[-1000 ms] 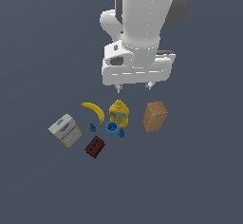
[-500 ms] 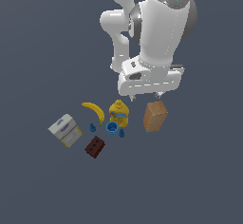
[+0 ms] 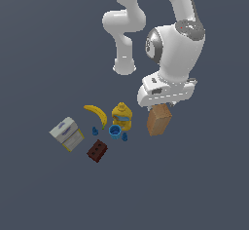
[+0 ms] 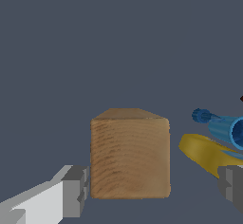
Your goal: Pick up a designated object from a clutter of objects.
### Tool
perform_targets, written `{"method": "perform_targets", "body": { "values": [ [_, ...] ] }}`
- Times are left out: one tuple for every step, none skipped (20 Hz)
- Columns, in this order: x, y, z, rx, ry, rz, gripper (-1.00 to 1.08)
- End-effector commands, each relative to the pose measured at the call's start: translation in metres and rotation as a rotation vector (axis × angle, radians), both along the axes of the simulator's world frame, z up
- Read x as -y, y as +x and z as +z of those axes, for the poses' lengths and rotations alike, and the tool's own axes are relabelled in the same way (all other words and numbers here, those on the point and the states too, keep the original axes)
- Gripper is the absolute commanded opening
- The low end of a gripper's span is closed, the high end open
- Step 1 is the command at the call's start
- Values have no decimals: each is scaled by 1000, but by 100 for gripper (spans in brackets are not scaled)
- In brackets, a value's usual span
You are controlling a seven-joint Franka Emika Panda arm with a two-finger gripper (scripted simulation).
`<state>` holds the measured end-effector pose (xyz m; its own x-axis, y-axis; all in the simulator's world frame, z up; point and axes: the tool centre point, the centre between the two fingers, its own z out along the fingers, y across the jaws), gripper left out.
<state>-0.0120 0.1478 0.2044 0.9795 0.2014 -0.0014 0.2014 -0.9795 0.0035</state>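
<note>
The tan-brown box [image 3: 159, 120] stands at the exterior view's right end of the clutter, apart from the other items. My gripper [image 3: 164, 106] is directly above it, its hand covering the box's top edge. In the wrist view the box [image 4: 130, 154] sits between my spread fingers [image 4: 72, 192], closer to that one than to the other, with a gap on each side. The gripper [image 4: 152, 190] is open and holds nothing.
On the exterior view's left of the box lie a yellow bottle [image 3: 121, 117], a blue cup [image 3: 115, 132], a banana [image 3: 96, 114], small blue pieces [image 3: 95, 130], a dark brick [image 3: 97, 151] and a white-grey box [image 3: 67, 133]. The wrist view shows the cup [image 4: 228, 129] and bottle [image 4: 204, 153].
The arm has swung toward the exterior view's right and come down, from above the yellow bottle to just over the tan box. No object has moved.
</note>
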Motion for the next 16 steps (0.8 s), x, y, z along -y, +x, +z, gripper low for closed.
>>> {"method": "perform_targets", "body": {
  "values": [
    [-8,-3,-7,1,2,5,100],
    [-9,-4,-9,1,3,6,100],
    [-11,-4,-11,1,3,7,100],
    [-11,-5,-11,1,4,7,100],
    [-12,-5,-12,1,4,7,100],
    [-11,-5,-10,0,3,8,100],
    [-11,-5,-11,0,3,8,100],
    [-11,-5,-12,0,3,8,100],
    [-11,-5,-13,0,3,8,100],
    [-11,-5,-16,0,3,8,100],
    [-11,-5,-19,0,3,8,100],
    [-11,-5,-22,0,3,8,100],
    [-11,-5,-26,0,3,8,100],
    [-11,-6,-31,0,3,8,100],
    [-11,-6,-36,0,4,8,100],
    [-11,-6,-42,0,4,8,100]
  ]
}}
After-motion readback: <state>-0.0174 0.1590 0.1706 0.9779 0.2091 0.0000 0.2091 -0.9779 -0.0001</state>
